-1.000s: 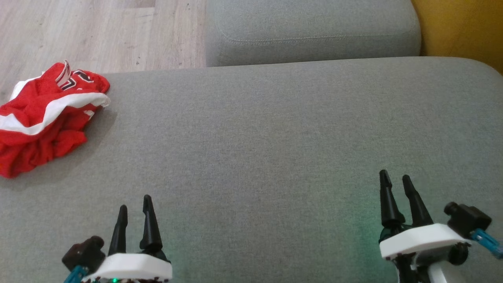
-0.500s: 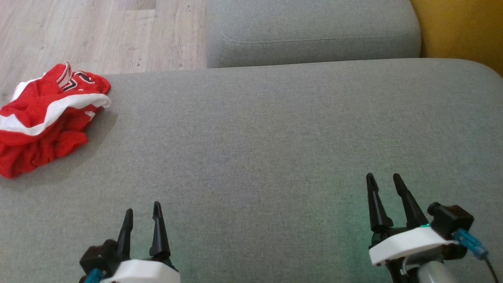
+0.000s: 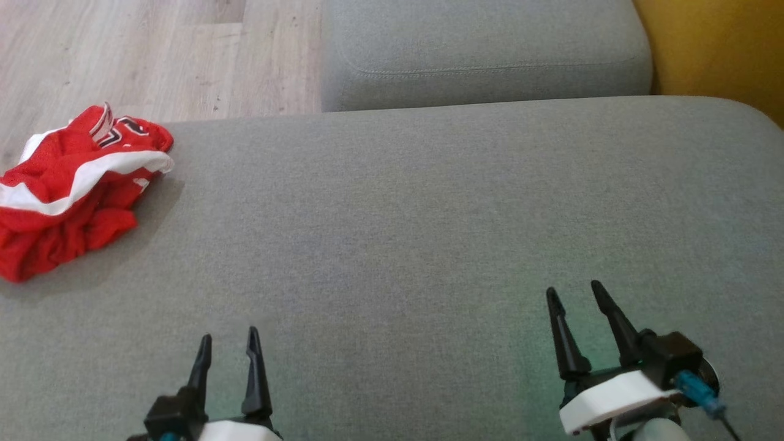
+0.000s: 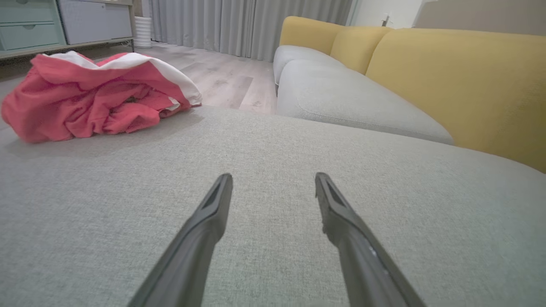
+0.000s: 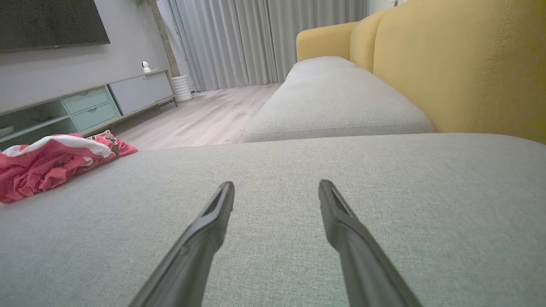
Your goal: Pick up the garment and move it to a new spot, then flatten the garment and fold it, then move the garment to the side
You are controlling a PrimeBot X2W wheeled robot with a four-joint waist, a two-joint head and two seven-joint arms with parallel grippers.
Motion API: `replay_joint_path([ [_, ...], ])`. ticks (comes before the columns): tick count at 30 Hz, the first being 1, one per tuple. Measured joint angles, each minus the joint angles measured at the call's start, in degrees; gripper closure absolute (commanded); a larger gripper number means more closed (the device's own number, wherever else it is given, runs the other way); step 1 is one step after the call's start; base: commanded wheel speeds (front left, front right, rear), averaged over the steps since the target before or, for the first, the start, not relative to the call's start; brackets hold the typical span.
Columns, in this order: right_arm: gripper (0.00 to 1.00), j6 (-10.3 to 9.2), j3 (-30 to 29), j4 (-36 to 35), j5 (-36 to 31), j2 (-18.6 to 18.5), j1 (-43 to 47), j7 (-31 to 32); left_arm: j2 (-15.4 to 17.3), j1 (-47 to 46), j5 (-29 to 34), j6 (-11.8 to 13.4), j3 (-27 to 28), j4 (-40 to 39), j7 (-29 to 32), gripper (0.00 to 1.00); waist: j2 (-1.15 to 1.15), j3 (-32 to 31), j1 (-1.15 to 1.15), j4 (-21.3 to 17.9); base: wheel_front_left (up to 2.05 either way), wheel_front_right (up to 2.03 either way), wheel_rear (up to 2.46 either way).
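Note:
The garment (image 3: 67, 190) is a red jersey with white trim, lying crumpled at the far left edge of the grey sofa cushion (image 3: 398, 214); it also shows as the garment (image 4: 94, 96) at upper left and the garment (image 5: 51, 164) at left. My left gripper (image 3: 227, 340) stands open at the bottom left, well short of the jersey and to its right. At the bottom right my right gripper (image 3: 574, 293) is open too, far from the cloth. Nothing lies between either pair of fingers.
A second grey seat cushion (image 3: 484, 55) lies beyond the one I work over, with a yellow backrest (image 3: 716, 49) at the right. Wooden floor (image 3: 153, 55) runs past the cushion's far left edge. A low cabinet (image 5: 85, 106) stands across the room.
Both grippers have drawn back toward the bottom of the head view, the left moving right and the right moving left. The garment lies still; the camera has shifted slightly.

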Motion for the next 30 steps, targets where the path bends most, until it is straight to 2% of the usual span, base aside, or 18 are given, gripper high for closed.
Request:
replay_joint_path([
  [13,0.00,0.00,1.5,0.1,-8.7,0.0,0.0,-2.2,0.1,1.9,5.8,1.8,-0.8,-0.2,-2.0,0.00,0.00,-0.1,0.00,0.1,0.00,0.00,0.00],
  [30,0.00,0.00,1.4,0.7,-8.8,0.0,0.0,-2.2,0.1,1.8,5.8,1.7,-0.7,0.0,-2.0,0.00,0.00,0.1,0.00,0.3,0.00,0.00,0.00],
])
